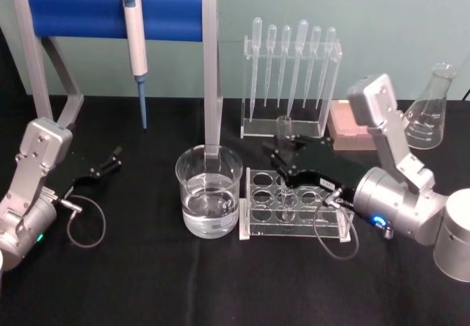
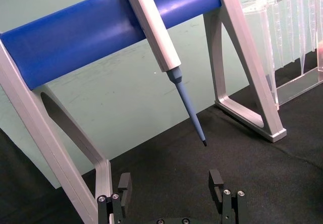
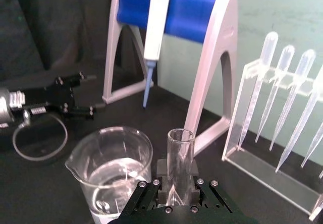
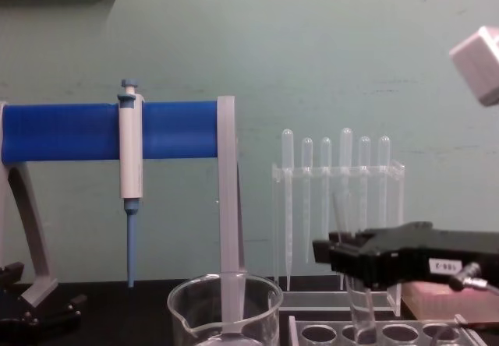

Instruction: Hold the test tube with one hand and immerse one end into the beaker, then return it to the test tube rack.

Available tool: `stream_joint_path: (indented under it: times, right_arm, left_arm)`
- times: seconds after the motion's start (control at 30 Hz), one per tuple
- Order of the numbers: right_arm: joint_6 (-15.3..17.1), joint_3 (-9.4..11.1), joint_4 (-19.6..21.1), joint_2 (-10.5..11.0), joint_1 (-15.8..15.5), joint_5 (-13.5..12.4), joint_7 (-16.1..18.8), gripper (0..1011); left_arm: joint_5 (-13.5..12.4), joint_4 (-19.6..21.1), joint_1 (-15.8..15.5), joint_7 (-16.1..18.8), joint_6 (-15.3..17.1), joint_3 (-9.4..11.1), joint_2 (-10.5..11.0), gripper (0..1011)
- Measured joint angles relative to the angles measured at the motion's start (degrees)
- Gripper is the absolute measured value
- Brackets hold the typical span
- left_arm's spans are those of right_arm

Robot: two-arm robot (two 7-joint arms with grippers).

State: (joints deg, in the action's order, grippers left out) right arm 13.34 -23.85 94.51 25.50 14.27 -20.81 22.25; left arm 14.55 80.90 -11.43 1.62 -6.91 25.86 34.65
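**Tube pinched over the rack, beaker just to its left**

Nearest you, the black table (image 1: 220,289) runs bare along the front. One step back, the beaker (image 1: 185,190) holds clear liquid. The test tube rack (image 1: 294,230) sits just to its right, the two close together.

Your right gripper (image 1: 284,156) comes in from the right, lying low and flat above the rack, with its silver wrist trailing off toward the right edge. Its fingers (image 3: 146,196) are pressed onto the test tube (image 1: 285,129), pinching it partway down, and the open rim stands clear above them. In the chest view the tube hangs almost upright, slightly tilted. Its lower part drops toward the rack's holes, but you can't tell whether the round end sits inside one. The tube is right of the beaker, not over it.

Far left, your left gripper (image 1: 111,161) rests low by the table, fingers spread wide, well apart from the beaker.

Behind the beaker, the grey leg of the pipette stand (image 1: 211,62) rises close by, with the blue-tipped pipette (image 1: 135,40) hanging from its blue bar. The pipette holder (image 1: 290,84) stands just behind the tube. A pink box (image 1: 351,129) and a flask (image 1: 429,109) sit at the far right. Above the beaker the air is open.
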Motion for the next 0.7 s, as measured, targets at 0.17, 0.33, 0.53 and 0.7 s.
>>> stream_joint_path:
  times: [0.17, 0.33, 0.53, 0.7]
  right_arm:
    - [-1.32, 1.73, 3.13, 0.24, -1.94, -1.29, -0.67, 228]
    - [-2.91, 3.63, 6.86, 0.66, -3.93, -2.45, -1.68, 228]
    - [-3.72, 4.63, 9.64, 1.06, -5.01, -2.60, -2.56, 228]
    - [-3.95, 4.79, 10.05, 0.96, -5.28, -2.56, -2.91, 228]
  left_arm:
    - [0.00, 0.00, 0.00, 0.00, 0.00, 0.00, 0.00, 1000]
    - [0.00, 0.00, 0.00, 0.00, 0.00, 0.00, 0.00, 1000]
    - [0.00, 0.00, 0.00, 0.00, 0.00, 0.00, 0.00, 1000]
    - [0.00, 0.00, 0.00, 0.00, 0.00, 0.00, 0.00, 1000]
